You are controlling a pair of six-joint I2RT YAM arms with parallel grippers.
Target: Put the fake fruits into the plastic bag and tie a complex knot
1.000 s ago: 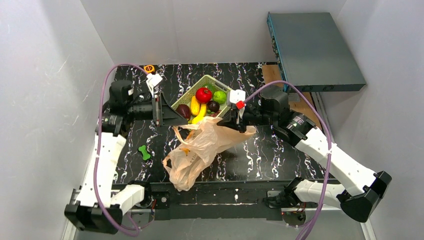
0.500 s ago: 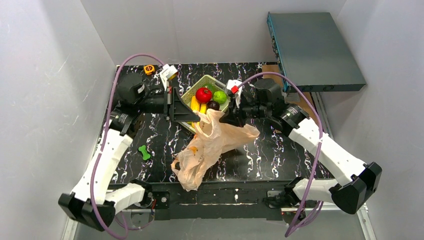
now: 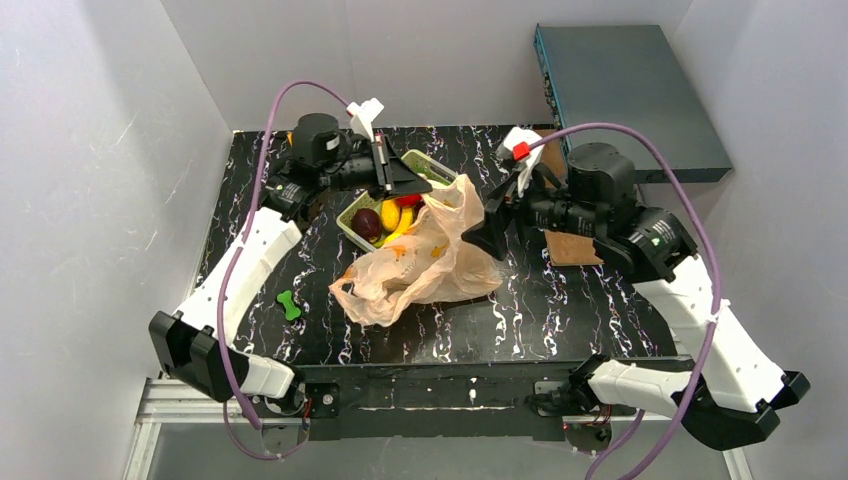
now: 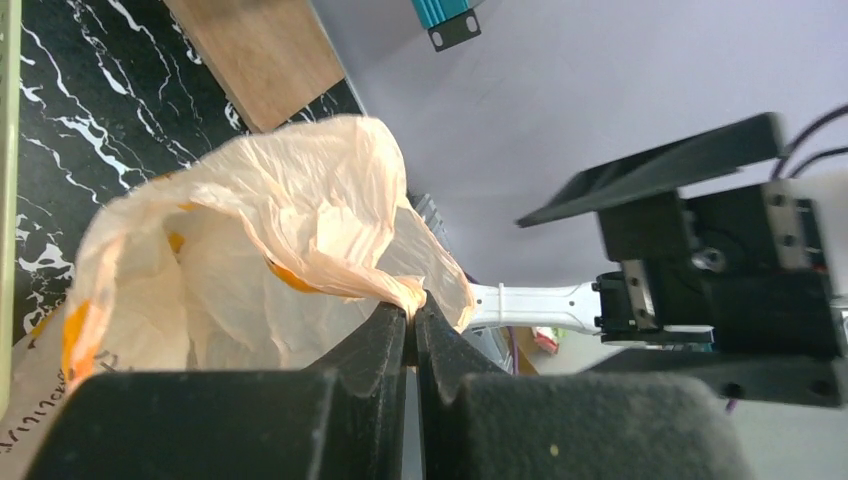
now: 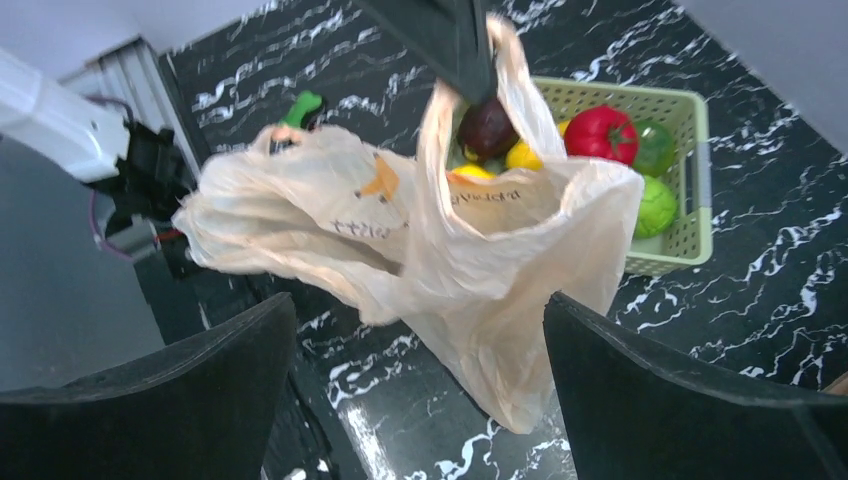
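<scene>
The peach plastic bag [image 3: 420, 265] slumps on the black table, its top edge lifted. My left gripper [image 3: 425, 190] is shut on that edge, and the film bunches between its tips in the left wrist view [image 4: 412, 312]. My right gripper [image 3: 490, 225] stands open just right of the bag, holding nothing; its wrist view looks down on the bag [image 5: 440, 240] between wide fingers [image 5: 230, 370]. The fake fruits lie in the green basket [image 5: 690, 170]: red apple [image 5: 603, 133], lime [image 5: 655, 207], plum [image 5: 487, 127] and a yellow fruit [image 5: 528, 155]. No knot is in view.
A small green bone toy [image 3: 289, 304] lies on the table at the left. A wooden board [image 3: 570, 245] sits under the right arm. A grey-blue box [image 3: 625, 95] stands at the back right. White walls close in both sides.
My left gripper moved toward the back and closed on the bag's edge. My right gripper let go, opened wide and drew away to the right.
</scene>
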